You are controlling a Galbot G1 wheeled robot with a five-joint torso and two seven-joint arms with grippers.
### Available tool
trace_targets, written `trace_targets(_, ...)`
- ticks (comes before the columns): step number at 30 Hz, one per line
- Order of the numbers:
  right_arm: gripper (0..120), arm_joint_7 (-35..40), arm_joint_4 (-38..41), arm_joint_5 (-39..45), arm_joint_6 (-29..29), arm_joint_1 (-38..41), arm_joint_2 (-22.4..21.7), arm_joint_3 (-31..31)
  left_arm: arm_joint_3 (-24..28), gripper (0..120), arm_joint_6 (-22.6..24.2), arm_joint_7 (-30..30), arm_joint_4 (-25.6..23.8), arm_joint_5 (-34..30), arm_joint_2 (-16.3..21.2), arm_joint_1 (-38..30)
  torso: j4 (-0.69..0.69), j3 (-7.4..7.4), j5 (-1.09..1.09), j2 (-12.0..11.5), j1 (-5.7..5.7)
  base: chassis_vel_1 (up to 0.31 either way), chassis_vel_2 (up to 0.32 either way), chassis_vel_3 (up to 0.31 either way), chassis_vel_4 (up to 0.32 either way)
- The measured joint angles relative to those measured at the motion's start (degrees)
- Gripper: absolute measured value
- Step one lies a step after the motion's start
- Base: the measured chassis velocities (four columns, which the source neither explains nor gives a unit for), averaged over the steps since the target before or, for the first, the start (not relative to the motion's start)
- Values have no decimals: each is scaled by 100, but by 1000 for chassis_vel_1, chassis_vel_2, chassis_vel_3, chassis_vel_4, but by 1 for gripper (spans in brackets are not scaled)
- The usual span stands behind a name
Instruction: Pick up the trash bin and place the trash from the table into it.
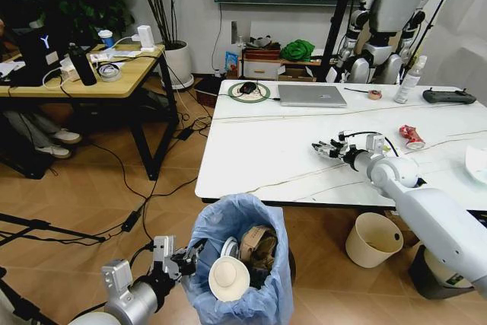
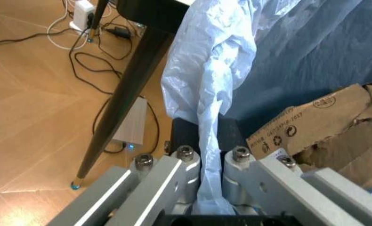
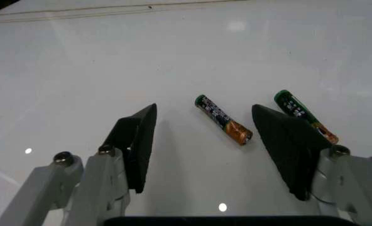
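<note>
Two batteries (image 3: pixel 223 119) lie on the table (image 1: pixel 259 157), roughly parallel, long axes slanted across the wide-open right gripper (image 3: pixel 211 150) (one lies between its fingers). The left gripper (image 2: pixel 202 176) pinches the bag rim of the trash bin (image 1: pixel 242 264), probably lifted, beside the table.

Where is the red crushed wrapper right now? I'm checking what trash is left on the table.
The red crushed wrapper lies on the table toward the robot's right, just beyond the right gripper.
</note>
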Motion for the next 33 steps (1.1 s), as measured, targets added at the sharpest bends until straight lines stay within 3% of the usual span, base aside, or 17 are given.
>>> trace_targets(2, 57, 0, 0, -7, 2, -6, -2, 0, 0, 0, 0, 0, 0, -2, 4, 0, 0, 0, 0, 0, 0, 0, 0, 0, 0)
trace_targets(8, 29, 0, 23, -95, 19, -68, -45, 11, -2, 0, -3, -2, -1, -23, 32, -19, 0, 0, 1, 0, 0, 0, 0, 0, 0)
trace_targets(15, 4, -8, 82, -145, 34, -160, -86, 29, 0, 0, -5, -4, -4, -31, 34, -27, 0, -1, 0, 1, 0, 0, 0, 0, 0)
trace_targets(27, 0, -41, 338, -108, 66, -137, -145, -1, 28, 0, -5, -13, -10, -31, 17, -35, 1, 3, 5, -1, 1, 0, 0, 0, 0)
trace_targets(33, 0, -313, 1206, 162, 567, -179, -315, 91, 87, 0, -5, -18, -12, -28, 19, -66, 1, 2, 2, -1, 1, 0, 0, 0, 0)
